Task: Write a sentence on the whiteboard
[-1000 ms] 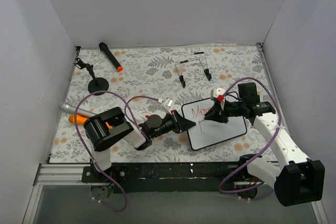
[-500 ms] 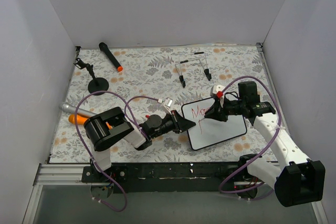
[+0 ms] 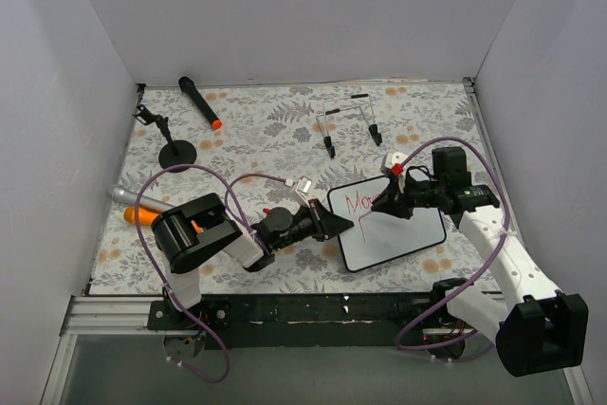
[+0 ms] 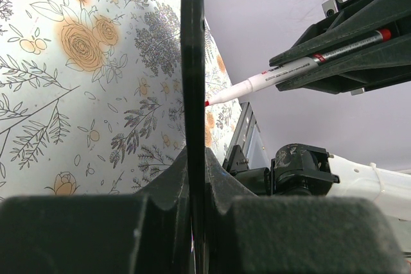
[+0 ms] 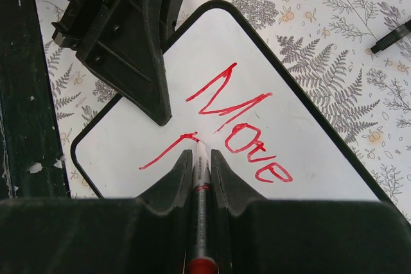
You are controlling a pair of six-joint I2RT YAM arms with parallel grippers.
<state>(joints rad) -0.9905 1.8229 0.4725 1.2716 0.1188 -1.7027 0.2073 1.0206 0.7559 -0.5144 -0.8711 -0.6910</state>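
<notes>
Above the near right part of the floral table [image 3: 256, 130], between the two arms, the left tool holds up the single whiteboard [image 3: 403, 234]. Its long axis runs left to right, with the right end turned slightly toward the far side. The left tool [image 3: 340, 223] is clamped on the board's left short edge. In the left wrist view that edge shows as a thin black line pinched between the two fingers.

The right tool [image 3: 387, 206] is closed around one marker [image 5: 200, 178], which has a white barrel and a red rear end. The marker is tilted, its red end raised toward the far right and its tip pointing down to the near left, touching the board.

The sentence [image 5: 237, 120] so far is one red word, "Move", on the left half of the board. It slants along the long axis. Below it is one further red stroke, and the marker tip rests at the end of that stroke.

On the table:
- One black microphone [image 3: 200, 102] with an orange tip lies at the far left, tip pointing toward the near right.
- One small black stand [image 3: 176, 152] with a round base is just near of it.
- One thin wire item [image 3: 346, 119] with two black-tipped legs lies at the far middle. What it is cannot be told.
- A grey piece and an orange piece [image 3: 133, 206] show at the left edge, partly hidden by the left arm.
</notes>
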